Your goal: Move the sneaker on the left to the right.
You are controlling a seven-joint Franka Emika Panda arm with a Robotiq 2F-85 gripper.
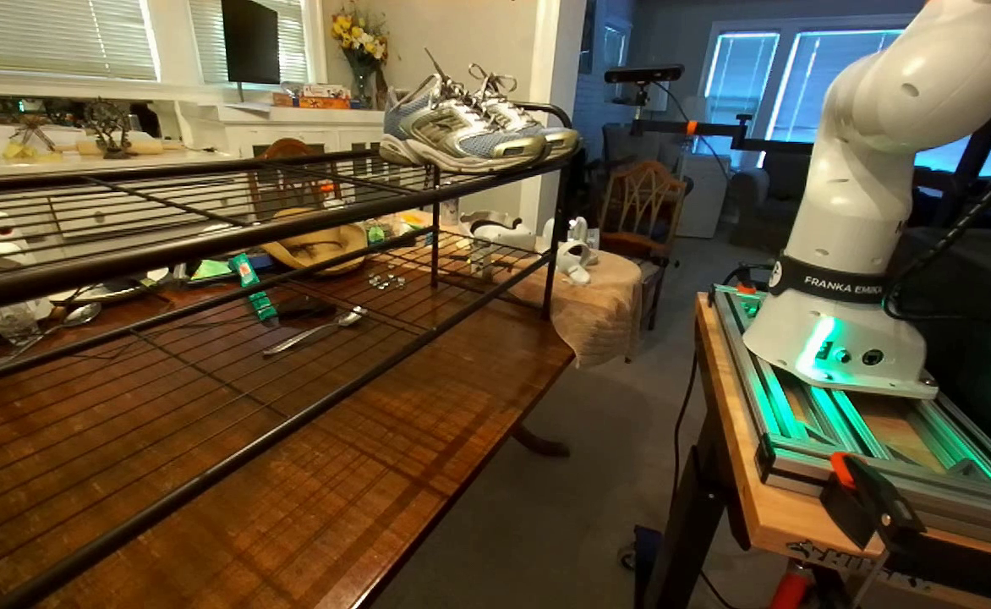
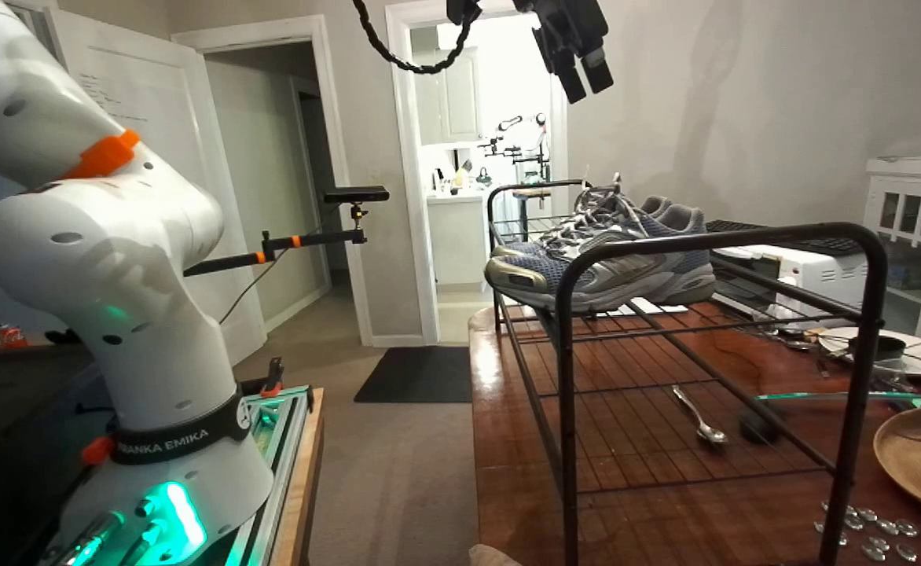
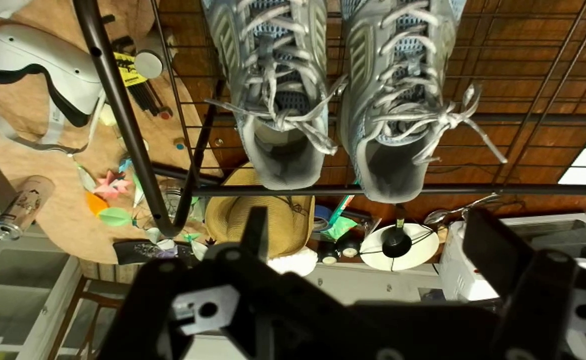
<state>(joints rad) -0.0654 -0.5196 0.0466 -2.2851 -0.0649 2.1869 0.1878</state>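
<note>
Silvery-grey sneaker [image 3: 282,100] at 12 o'clock in the wrist view, its twin [image 3: 403,100] at 1, both on the rack [image 3: 121,115]; gripper [image 3: 365,212] at roughly 5, fingers [image 3: 495,250] spread pretty wide.

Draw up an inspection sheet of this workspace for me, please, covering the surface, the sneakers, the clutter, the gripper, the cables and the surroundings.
Surface: brown wooden table, bearing a dark wire rack.
Job's things: two matching sneakers, upright and side by side on top of the rack near one end; laces tied.
Clutter: spoon, straw hat, clear glassy pieces, white headset.
Gripper: open, fingers well apart, nothing held; in an exterior view it hangs higher than the sneakers.
Cables: black ribbed cable looped beside the gripper, not touching the sneakers.
Surroundings: wooden chair; black floor mat.
</note>
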